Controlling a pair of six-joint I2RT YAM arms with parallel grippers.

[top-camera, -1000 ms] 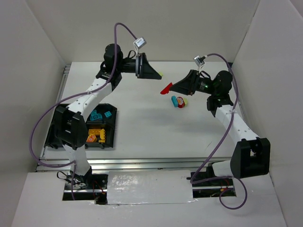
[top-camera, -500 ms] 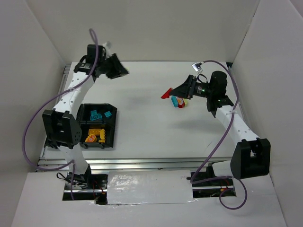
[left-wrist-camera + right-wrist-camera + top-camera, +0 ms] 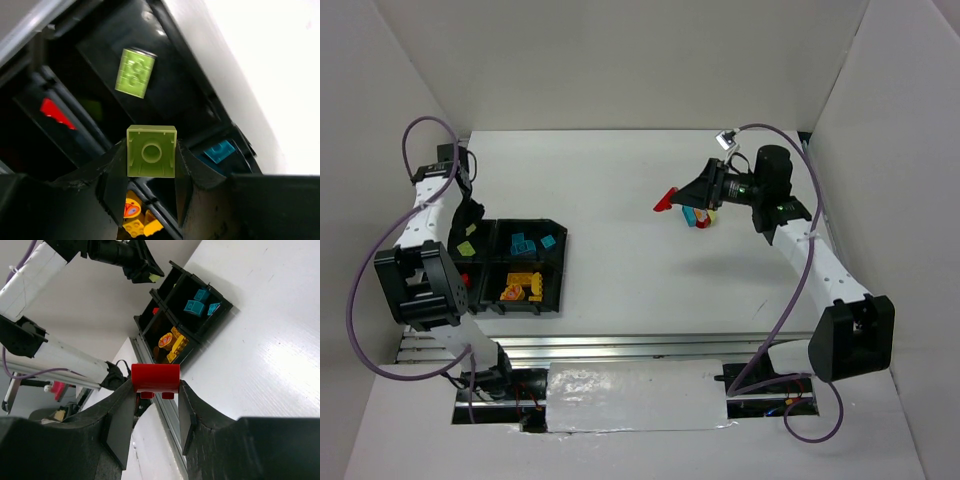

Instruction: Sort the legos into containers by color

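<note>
My left gripper (image 3: 469,213) hangs over the far-left compartment of the black tray (image 3: 561,262), shut on a lime green brick (image 3: 151,159). Below it that compartment holds another green brick (image 3: 135,73). Other compartments hold a red brick (image 3: 56,113), cyan bricks (image 3: 525,243) and orange-yellow bricks (image 3: 518,288). My right gripper (image 3: 667,200) is shut on a red brick (image 3: 155,376), held above the table at centre right. A few loose cyan, red and yellow bricks (image 3: 699,215) lie on the table under the right wrist.
White walls close in the table on three sides. A metal rail (image 3: 620,345) runs along the near edge, and another along the left side beside the tray. Purple cables loop off both arms.
My left arm has swung from the far middle of the table leftward to above the tray, carrying the green brick. My right gripper has shifted slightly left with the red brick.
</note>
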